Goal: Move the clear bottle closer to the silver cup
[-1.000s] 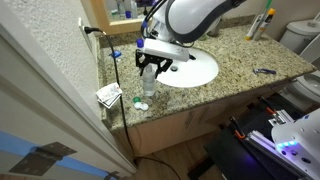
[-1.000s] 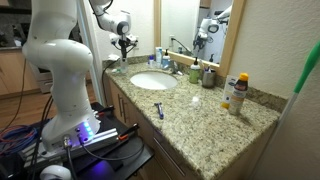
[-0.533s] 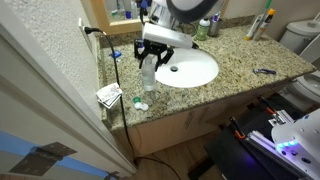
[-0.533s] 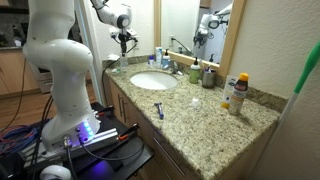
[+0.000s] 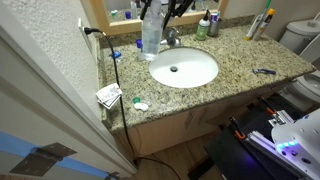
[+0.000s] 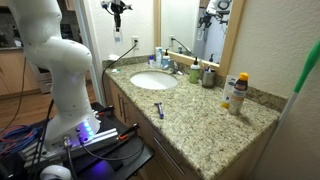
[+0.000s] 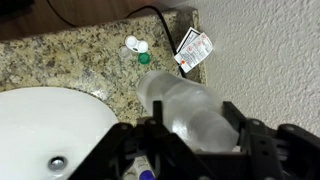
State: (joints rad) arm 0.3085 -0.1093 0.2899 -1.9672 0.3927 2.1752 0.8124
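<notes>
My gripper (image 7: 192, 128) is shut on the clear bottle (image 7: 180, 105), with a black finger on each side of its see-through body. In an exterior view the clear bottle (image 5: 150, 35) hangs below the gripper (image 5: 158, 12), high above the counter's front left part, left of the faucet. In the other exterior view the gripper (image 6: 117, 8) is near the top edge, well above the counter. The silver cup (image 5: 215, 25) stands at the back of the counter right of the faucet; it also shows by the mirror (image 6: 208, 76).
A white sink (image 5: 184, 68) is set in the granite counter (image 5: 240, 55). A paper packet (image 5: 109, 95) and small caps (image 5: 140, 105) lie at the front left corner. A razor (image 5: 263, 71), a blue bottle (image 6: 160, 57) and a green-and-white bottle (image 6: 237, 93) stand around.
The gripper has risen with the clear bottle from the counter's front left corner, moving straight up.
</notes>
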